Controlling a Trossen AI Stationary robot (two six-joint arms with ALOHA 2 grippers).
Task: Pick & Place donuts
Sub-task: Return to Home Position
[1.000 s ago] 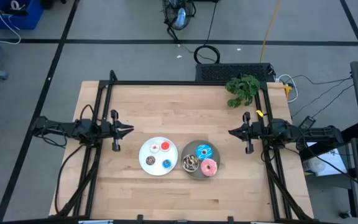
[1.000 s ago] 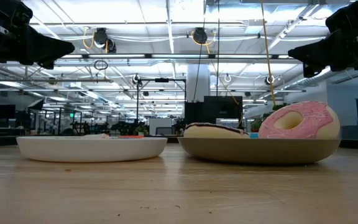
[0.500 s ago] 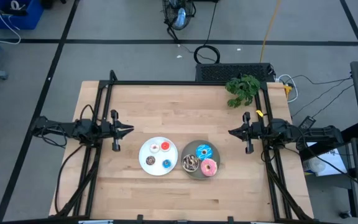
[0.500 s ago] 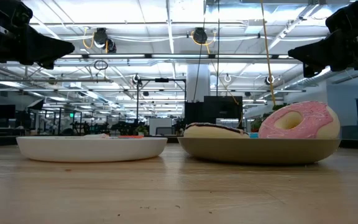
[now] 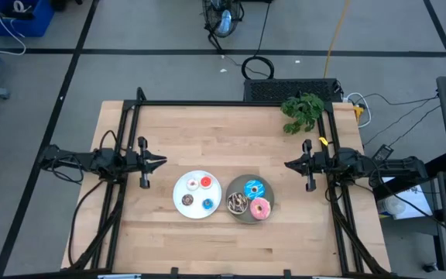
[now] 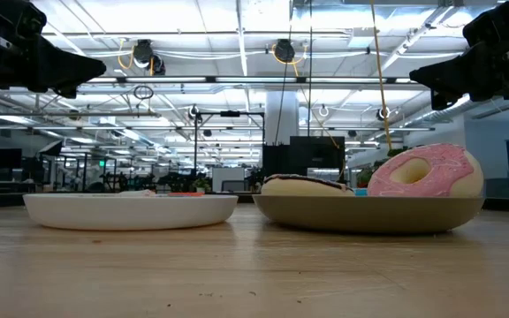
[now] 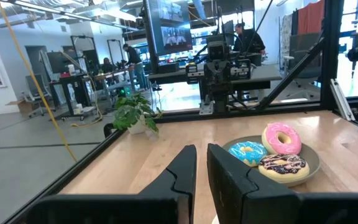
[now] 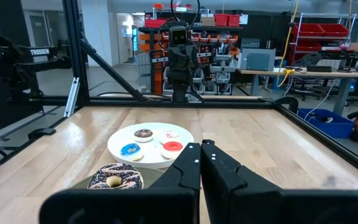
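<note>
Sorted by size on the bench point(image 5: 207, 132): four tiny donuts point(image 5: 206, 183) on the white plate point(image 6: 131, 210), three larger donuts point(image 5: 259, 208) on the grey plate point(image 6: 369, 212) just right. Parked left jaws at the left edge, right jaws at the right edge, the left slightly open, the right together, both empty, probably because done.

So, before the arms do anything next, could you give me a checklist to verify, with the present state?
1. Four tiny donuts on the white plate: ok.
2. Three larger donuts on the grey plate: ok.
3. Pink donut lying flat: not ok, it leans tilted.
4. Left gripper empty, at the left side of the table: ok.
5. Right gripper empty, at its right side: ok.
6. No donut loose on the table: ok.
</note>
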